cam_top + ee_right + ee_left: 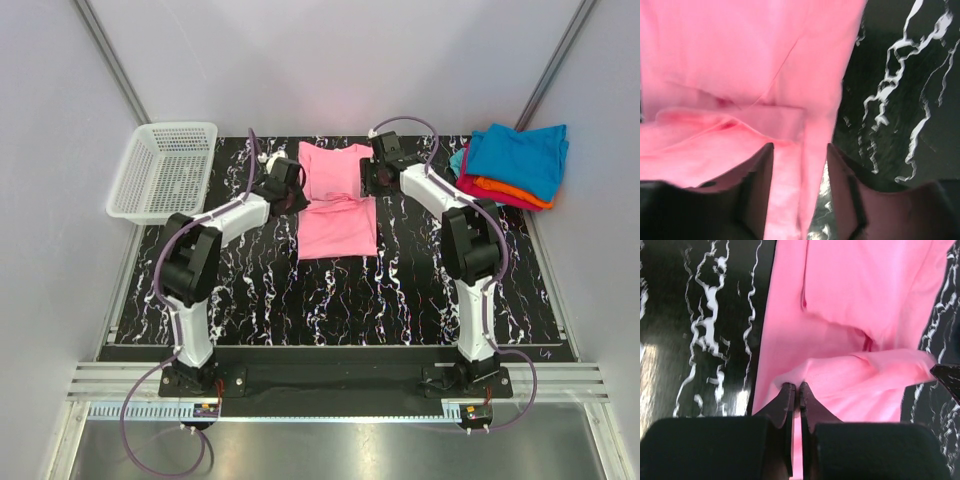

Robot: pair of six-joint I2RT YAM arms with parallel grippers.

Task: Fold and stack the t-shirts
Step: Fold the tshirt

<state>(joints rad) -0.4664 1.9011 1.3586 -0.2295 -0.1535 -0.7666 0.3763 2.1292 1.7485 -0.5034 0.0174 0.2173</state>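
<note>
Lying half-folded and rumpled right of the white mesh basket (165, 170), the pink t-shirt (338, 215) has its basket-side edge pinched tight by the left gripper (796, 387). The right gripper (800, 147) gapes, holding nothing, over the right edge. Black marbled table (400, 300) shows bare toward the basket.

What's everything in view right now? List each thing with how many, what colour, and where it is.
pink t-shirt: one, bright pink, middle of the table, partly folded over itself
pile of t-shirts: three colours showing, teal-blue on top with orange and magenta under it, far right corner
basket: one, white mesh, far left corner
table: one, black with white marbling, under everything
left gripper: one, black, shut on the pink t-shirt at its left edge
right gripper: one, black, open, at the pink t-shirt's right edge
</note>
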